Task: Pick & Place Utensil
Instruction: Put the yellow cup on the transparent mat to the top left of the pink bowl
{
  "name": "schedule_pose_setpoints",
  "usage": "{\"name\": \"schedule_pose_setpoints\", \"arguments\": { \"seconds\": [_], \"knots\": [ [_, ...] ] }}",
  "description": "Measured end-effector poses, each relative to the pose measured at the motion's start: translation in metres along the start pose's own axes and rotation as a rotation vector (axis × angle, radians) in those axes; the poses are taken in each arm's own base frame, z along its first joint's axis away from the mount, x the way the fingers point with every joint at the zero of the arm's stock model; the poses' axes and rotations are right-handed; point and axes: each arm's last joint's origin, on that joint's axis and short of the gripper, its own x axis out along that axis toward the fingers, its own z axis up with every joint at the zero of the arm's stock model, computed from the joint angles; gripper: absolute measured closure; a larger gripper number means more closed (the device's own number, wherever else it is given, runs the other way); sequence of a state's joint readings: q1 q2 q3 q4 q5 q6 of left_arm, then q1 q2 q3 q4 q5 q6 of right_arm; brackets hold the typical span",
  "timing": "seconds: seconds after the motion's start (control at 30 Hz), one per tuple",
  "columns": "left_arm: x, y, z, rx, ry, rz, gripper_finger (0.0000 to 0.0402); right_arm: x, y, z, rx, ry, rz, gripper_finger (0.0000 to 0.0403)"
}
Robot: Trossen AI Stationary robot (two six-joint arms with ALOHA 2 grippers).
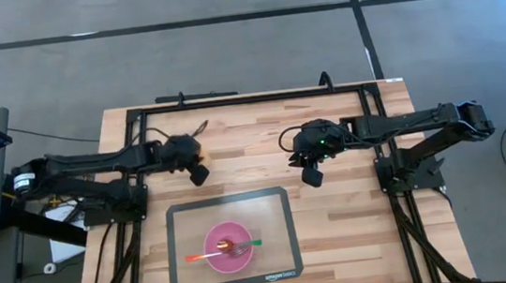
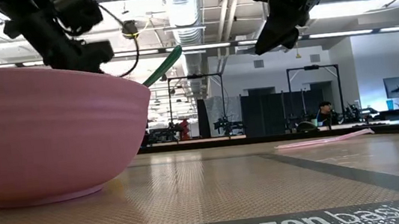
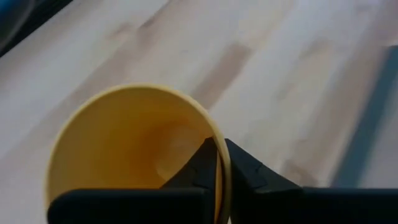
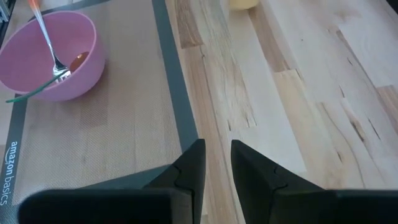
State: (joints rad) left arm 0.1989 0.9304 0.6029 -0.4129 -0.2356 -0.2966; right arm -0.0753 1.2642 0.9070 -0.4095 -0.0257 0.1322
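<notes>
A pink bowl stands on a grey mat near the table's near edge. In it lie a green-handled utensil, its handle leaning over the bowl's rim, and an orange-handled one. My left gripper is above the table's left half, past the mat's far edge, shut on a yellow cup. My right gripper hovers past the mat's far right corner with its fingers a narrow gap apart and nothing between them. My left gripper pinches the yellow cup's rim, with one finger inside the cup and the other outside. The cup's open mouth faces the wrist camera. The cup is lifted clear of the table.
The mat carries only the bowl; bare wood lies to its right and beyond it. A black frame runs along the table's far edge and down both sides. A thin pink object lies flat farther back on the table.
</notes>
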Motion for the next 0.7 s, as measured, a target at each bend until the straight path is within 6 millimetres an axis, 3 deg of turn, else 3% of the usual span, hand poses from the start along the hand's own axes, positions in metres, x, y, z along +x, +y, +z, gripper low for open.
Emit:
{"name": "schedule_pose_setpoints", "arguments": {
  "seconds": [0.3, 0.7],
  "knots": [
    [-0.018, -0.051, 0.004, 0.094, -0.185, -0.277, 0.0389, 0.000, 0.000, 0.000, 0.000, -0.002, 0.000, 0.0332],
    [-0.043, -0.091, -0.010, 0.168, -0.235, -0.516, 0.0386, 0.000, 0.000, 0.000, -0.001, -0.002, 0.001, 0.0332]
  ]
}}
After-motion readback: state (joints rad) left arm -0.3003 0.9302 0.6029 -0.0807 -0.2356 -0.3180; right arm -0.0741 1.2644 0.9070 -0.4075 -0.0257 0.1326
